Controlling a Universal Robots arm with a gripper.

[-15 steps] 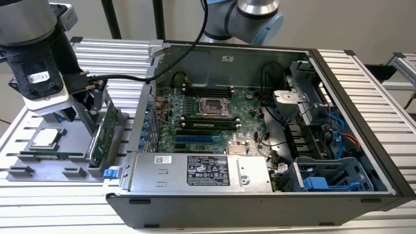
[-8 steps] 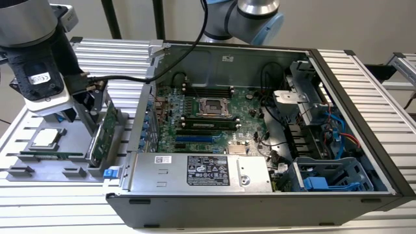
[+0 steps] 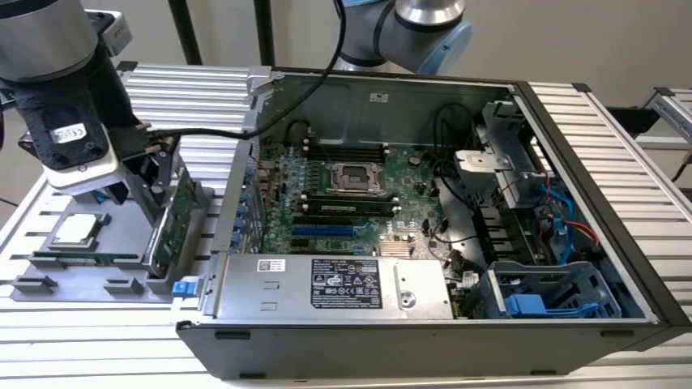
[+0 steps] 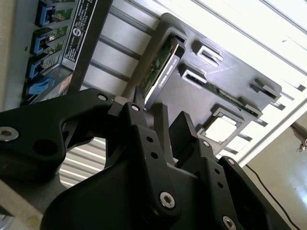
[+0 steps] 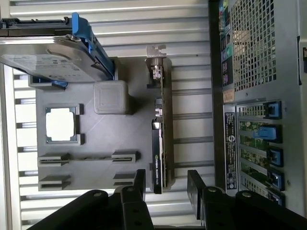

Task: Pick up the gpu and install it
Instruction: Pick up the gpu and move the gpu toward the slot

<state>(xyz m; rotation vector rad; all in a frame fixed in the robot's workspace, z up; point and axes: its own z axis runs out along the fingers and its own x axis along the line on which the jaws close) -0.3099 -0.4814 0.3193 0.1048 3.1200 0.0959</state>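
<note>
Grey fixture tray (image 5: 120, 139) carries the parts. The gpu (image 5: 161, 139) stands on its long edge in the tray's slot, directly under the pincer (image 5: 167, 184). Its silver bracket is at the end farthest from the pincer, with black cooler on one face and green board on the other.

Pincer state: open, moderately wide. One finger (image 5: 139, 181) sits off each face of the card's near end. The first wrist view shows a gap on both sides, so nothing is gripped and the card is seated in the tray. In the second wrist view the card's top edge runs away from between the fingertips.

Past the fingertips on the card's cooler side:
- processor chip (image 5: 61, 123), flat in its pocket
- memory stick (image 3: 87, 258), in a narrow slot
- silver hard drive (image 5: 53, 57) with blue rails, farthest out

On the card's board side is the computer case (image 3: 411, 348), just beside the tray, with the blue latches (image 5: 272, 109) of its rear slots facing the pincer. In the exterior view it lies open-side up toward the exterior view's right of the pincer — motherboard (image 3: 335, 194) exposed, power supply (image 3: 324, 288) along the near wall. The arm (image 3: 44, 32) hangs over the tray, well apart from the motherboard.
</note>
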